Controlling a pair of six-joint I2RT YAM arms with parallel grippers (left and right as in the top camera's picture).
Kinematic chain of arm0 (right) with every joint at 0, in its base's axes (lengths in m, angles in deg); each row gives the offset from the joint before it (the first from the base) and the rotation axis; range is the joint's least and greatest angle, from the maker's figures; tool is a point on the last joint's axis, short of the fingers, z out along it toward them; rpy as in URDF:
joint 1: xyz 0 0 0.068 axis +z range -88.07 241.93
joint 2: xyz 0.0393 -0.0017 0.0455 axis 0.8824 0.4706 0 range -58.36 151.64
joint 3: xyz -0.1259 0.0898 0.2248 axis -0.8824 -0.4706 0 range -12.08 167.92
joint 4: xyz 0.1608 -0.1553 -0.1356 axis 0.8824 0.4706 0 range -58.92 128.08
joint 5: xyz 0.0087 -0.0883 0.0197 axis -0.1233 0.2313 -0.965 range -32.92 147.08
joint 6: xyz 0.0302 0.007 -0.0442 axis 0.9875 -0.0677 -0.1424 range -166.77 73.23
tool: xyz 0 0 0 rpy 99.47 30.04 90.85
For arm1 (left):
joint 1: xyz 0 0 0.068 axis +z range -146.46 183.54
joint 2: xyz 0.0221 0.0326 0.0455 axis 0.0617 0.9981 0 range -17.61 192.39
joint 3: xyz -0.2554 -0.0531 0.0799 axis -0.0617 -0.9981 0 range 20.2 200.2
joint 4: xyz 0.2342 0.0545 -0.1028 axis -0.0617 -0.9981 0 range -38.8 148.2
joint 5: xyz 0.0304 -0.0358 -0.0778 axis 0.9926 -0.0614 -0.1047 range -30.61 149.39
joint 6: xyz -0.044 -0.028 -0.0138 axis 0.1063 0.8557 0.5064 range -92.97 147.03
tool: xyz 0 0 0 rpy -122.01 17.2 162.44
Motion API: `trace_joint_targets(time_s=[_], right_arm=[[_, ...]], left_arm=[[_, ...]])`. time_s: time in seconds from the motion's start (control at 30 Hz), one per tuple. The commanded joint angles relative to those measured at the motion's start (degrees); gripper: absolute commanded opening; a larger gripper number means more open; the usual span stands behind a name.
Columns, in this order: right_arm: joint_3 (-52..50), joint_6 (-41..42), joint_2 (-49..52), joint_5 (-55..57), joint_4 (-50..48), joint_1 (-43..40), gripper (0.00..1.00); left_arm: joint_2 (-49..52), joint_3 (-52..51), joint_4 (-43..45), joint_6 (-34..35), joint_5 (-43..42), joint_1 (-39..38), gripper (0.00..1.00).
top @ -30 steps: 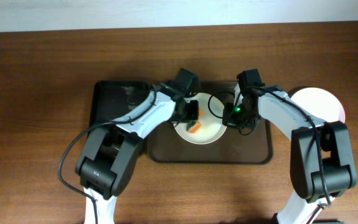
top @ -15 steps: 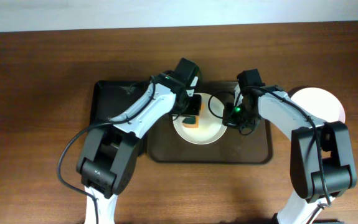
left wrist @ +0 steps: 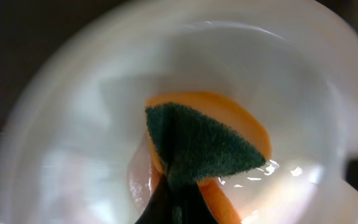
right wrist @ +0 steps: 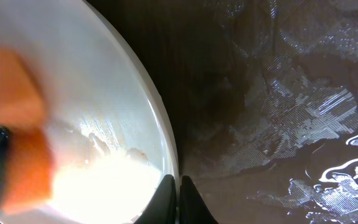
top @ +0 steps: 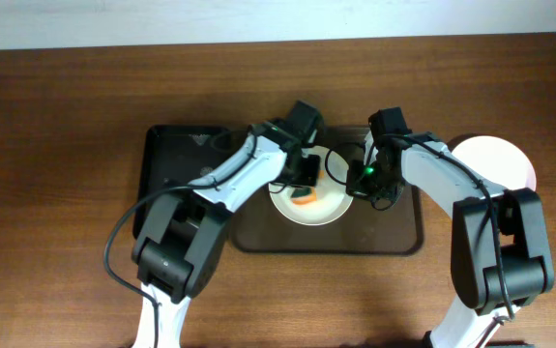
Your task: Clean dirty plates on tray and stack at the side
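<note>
Orange-and-green sponge [left wrist: 203, 146] pressed into a round white plate [top: 324, 209].
Left claw [left wrist: 175, 202] pinches the sponge, plate directly beneath its tips; right claw [right wrist: 177, 186] is clamped narrow on the plate's rim, dark brown rectangular tray [top: 394, 232] underneath.

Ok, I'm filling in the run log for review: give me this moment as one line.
phase: wiping | left gripper: shut on sponge, pressed on plate | right gripper: pinching plate rim | plate: on tray
</note>
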Motion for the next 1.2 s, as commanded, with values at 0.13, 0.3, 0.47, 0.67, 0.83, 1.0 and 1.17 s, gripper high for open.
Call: trace_joint_targets(time_s=[0.13, 0.3, 0.47, 0.67, 0.83, 1.0, 1.17], right_arm=[[-0.1, -0.6, 0.6, 0.9, 0.4, 0.2, 0.04], [-0.1, -0.6, 0.6, 1.2, 0.4, 0.2, 0.04], [-0.1, -0.6, 0.6, 1.1, 0.5, 0.2, 0.04], [-0.1, -0.6, 0.6, 1.1, 0.6, 0.2, 0.11], [-0.1, -0.6, 0.6, 1.1, -1.3, 0.2, 0.26], [-0.1, -0.6, 0.6, 1.1, -2.4, 0.2, 0.13], [-0.1, -3.8, 0.6, 1.1, -2.1, 0.2, 0.04]], left_arm=[[0.0, 0.4, -3.1, -0.4, 5.9, 6.4, 0.0], [-7.6, 0.4, -5.6, -2.7, 5.7, 6.4, 0.0], [-15.5, 0.4, -8.6, -2.7, 9.6, 6.9, 0.0], [-19.5, 0.4, -14.3, -2.7, 15.6, 11.1, 0.0], [-19.3, -1.0, -17.2, -2.7, 15.6, 16.9, 0.0], [-19.3, -6.5, -14.9, -2.7, 15.6, 20.9, 0.0], [-19.3, -16.6, -6.6, -2.7, 15.4, 22.7, 0.0]])
